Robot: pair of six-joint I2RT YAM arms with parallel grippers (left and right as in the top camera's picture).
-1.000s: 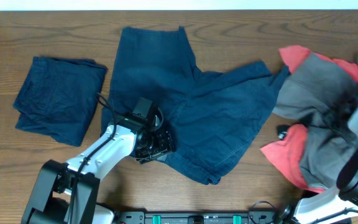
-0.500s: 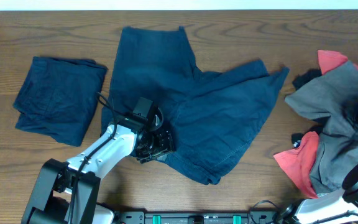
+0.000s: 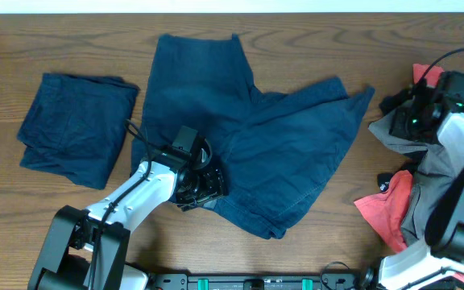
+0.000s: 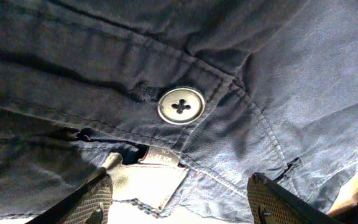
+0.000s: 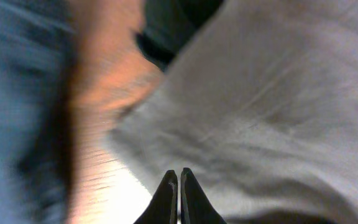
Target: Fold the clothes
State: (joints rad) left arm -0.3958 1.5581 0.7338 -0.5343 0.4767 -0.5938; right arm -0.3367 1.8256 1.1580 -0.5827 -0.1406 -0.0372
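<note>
Dark navy shorts [image 3: 248, 137] lie spread open in the middle of the table. My left gripper [image 3: 198, 185] is open at their waistband; in the left wrist view its jaws [image 4: 179, 202] straddle the waistband just below the small waist button [image 4: 181, 106]. A grey garment [image 3: 449, 173] and a coral-red garment [image 3: 381, 213] lie heaped at the right. My right gripper [image 3: 413, 113] hovers at the heap's upper left edge. Its fingers [image 5: 179, 177] are shut over the grey fabric [image 5: 278, 106], with nothing seen between them.
A folded navy garment [image 3: 75, 129] lies at the left. A bit of black fabric [image 3: 391, 103] sticks out of the heap's left side. The wooden table [image 3: 71, 40] shows round the clothes. The right wrist view is blurred.
The right arm dragged the grey and coral heap to the right, off the shorts' leg, then swung to the heap's upper left. The left arm has not moved.
</note>
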